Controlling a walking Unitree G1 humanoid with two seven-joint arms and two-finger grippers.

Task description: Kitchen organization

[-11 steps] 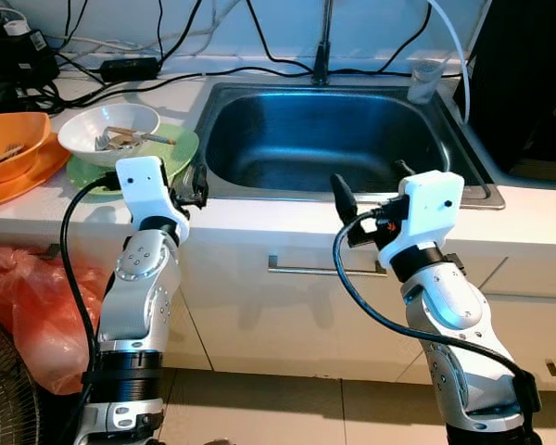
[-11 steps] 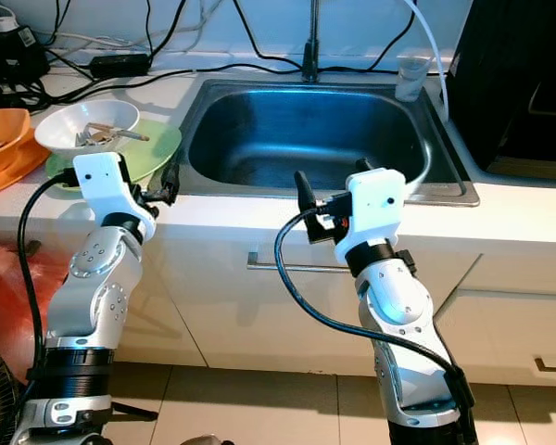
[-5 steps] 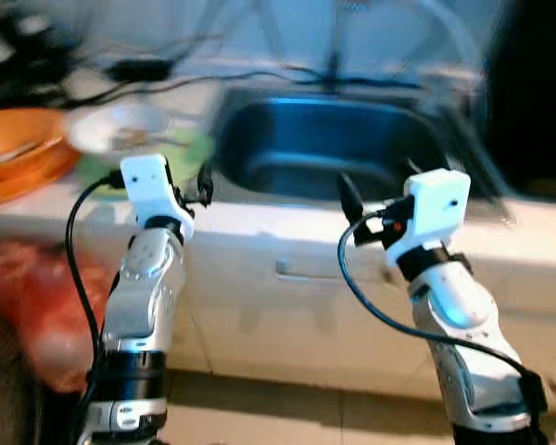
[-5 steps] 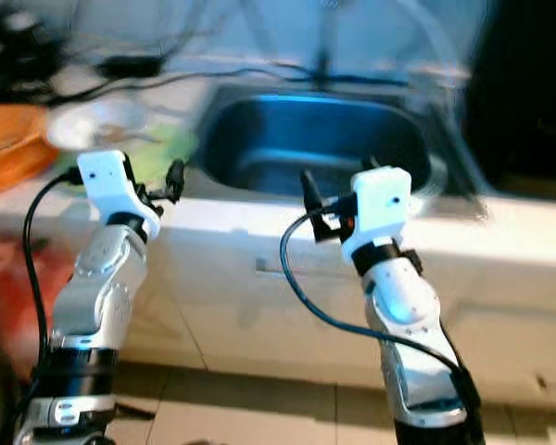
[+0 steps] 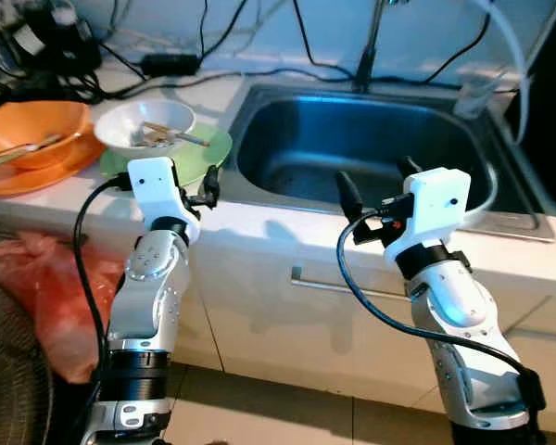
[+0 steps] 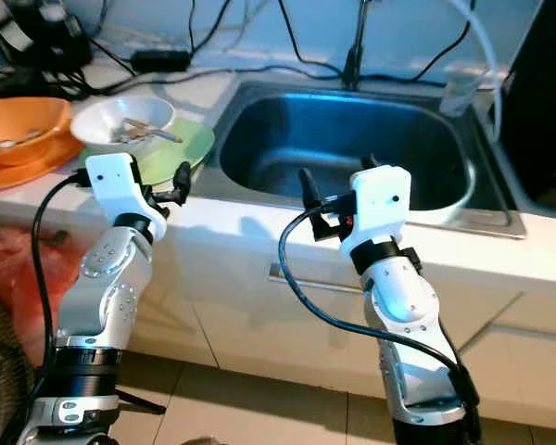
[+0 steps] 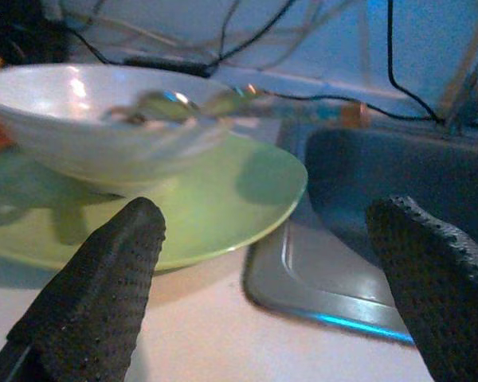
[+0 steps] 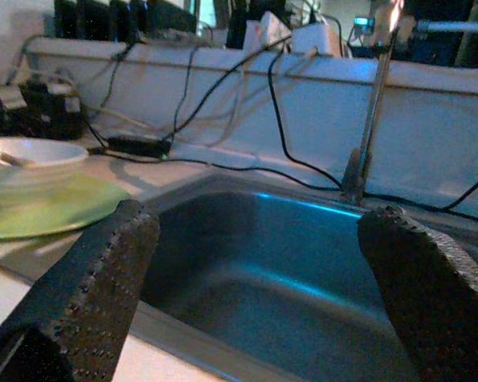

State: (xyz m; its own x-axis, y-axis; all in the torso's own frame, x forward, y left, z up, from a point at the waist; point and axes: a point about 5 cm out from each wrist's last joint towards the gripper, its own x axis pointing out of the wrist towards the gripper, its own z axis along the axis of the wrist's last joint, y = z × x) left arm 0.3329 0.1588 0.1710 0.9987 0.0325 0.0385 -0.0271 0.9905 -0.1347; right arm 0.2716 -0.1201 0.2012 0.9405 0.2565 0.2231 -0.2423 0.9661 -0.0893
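On green plate (image 5: 196, 155): unlabelled white bowl (image 5: 144, 125).

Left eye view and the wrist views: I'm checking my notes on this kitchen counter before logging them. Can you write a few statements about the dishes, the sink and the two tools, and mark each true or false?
1. The white bowl sits on the green plate. True.
2. The left tool is shut on the green plate's rim. False: its fingers stand apart in front of the plate, touching nothing.
3. The sink is full of stacked dishes. False: its basin looks bare.
4. The orange bowl lies to the robot's left of the white bowl. True.
5. The right tool is open, at the sink's front edge. True.
6. The white bowl is empty. False: utensils lie in it.
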